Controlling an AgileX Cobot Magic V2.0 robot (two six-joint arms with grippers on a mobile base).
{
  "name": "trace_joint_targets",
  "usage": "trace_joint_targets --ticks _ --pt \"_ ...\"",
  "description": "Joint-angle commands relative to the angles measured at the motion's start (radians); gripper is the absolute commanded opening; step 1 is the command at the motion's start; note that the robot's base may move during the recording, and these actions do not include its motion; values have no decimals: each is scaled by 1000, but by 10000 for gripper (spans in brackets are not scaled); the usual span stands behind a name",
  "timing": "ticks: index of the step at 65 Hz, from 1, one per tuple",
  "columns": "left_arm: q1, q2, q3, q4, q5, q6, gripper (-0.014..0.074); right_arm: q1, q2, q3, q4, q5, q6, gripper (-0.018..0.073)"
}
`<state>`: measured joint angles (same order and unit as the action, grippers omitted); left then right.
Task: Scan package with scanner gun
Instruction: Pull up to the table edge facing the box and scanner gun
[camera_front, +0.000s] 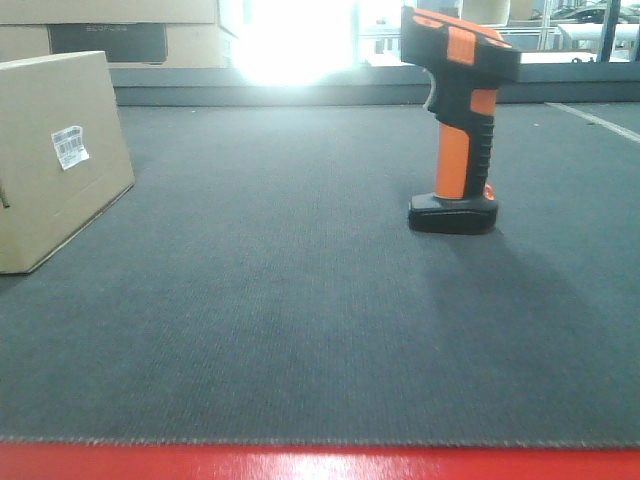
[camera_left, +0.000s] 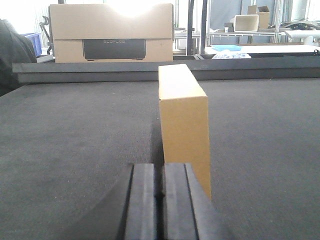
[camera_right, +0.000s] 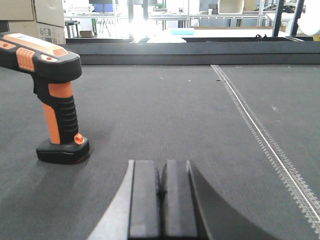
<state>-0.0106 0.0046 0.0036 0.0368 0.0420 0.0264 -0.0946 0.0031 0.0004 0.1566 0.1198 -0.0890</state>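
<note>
Scanner gun (camera_right: 57, 100) upright, ahead-left of right claw (camera_right: 160, 190) (closed tight).

Barcode label (camera_front: 69, 146) on the package (camera_front: 45, 215) and dark panel (camera_left: 114, 49) lettering are illegible.

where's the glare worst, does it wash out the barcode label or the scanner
Front view: worst, a blown-out white patch behind the mat; the label on the package and the scanner gun stay clear, with a soft shadow in front of the gun. Left wrist view: glare bleaches the top edge of the printed box behind. Right wrist view: only a small bright spot.
</note>
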Motion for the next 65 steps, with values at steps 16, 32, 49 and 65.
trace_joint_targets --ticks 16,32,49,65 --pt "-7 -5 -4 -7 -16 -3 -111 -1 -3 0 -7 -23 0 -153" --pt "-6 -5 -4 -7 -16 -3 -111 -1 -3 0 -7 -23 0 -153" --pt "-6 -5 -4 -7 -16 -3 -111 -1 -3 0 -7 -23 0 -153" --pt "-6 -5 -4 -7 -16 -3 -111 -1 -3 0 -7 -23 0 -153"
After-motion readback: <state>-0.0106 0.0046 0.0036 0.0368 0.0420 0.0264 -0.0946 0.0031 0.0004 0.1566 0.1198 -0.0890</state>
